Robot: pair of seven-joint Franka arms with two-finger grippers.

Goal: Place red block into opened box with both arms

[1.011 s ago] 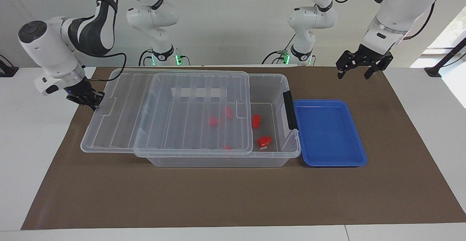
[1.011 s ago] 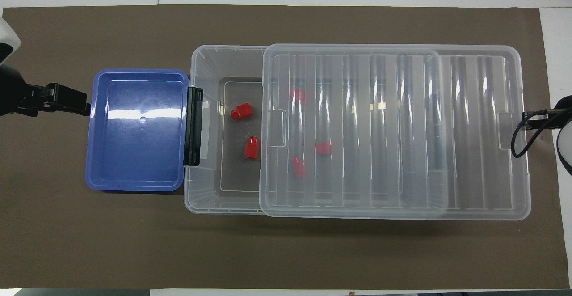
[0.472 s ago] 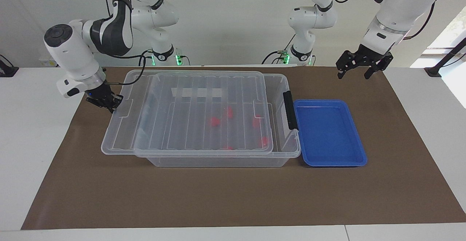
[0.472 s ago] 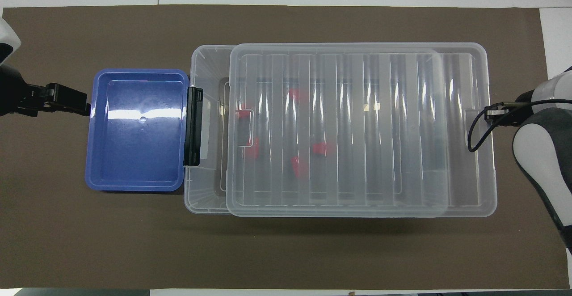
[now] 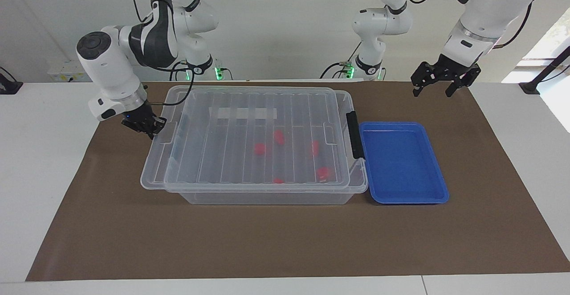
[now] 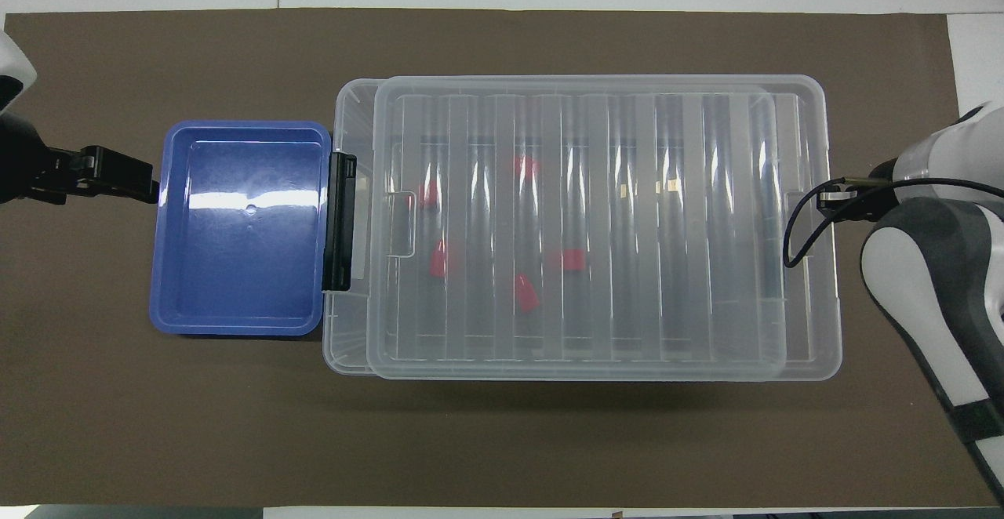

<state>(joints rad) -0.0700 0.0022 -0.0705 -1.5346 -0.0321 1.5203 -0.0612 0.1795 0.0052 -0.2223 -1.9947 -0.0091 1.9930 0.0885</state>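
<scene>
The clear box [image 5: 267, 195] [image 6: 345, 350] stands mid-mat with its ribbed clear lid [image 5: 249, 121] [image 6: 596, 229] lying over nearly all of it; only a strip by the black latch [image 5: 354, 134] [image 6: 340, 221] stays uncovered. Several red blocks [image 5: 260, 149] [image 6: 571, 259] lie on the box floor, seen through the lid. My right gripper [image 5: 151, 128] [image 6: 835, 197] is shut on the lid's edge at the right arm's end. My left gripper [image 5: 433, 93] [image 6: 133, 178] hangs open and empty over the mat near the blue tray.
A shallow blue tray [image 5: 403, 163] [image 6: 239, 229] sits against the box's latch end, with nothing in it. Two thinner white arms [image 5: 196, 63] with green lights stand at the table's robot edge. A brown mat [image 5: 285, 241] covers the table.
The right gripper has slid the lid toward the left arm's end, so it now covers the red blocks that lay in the open part. The left arm has not moved.
</scene>
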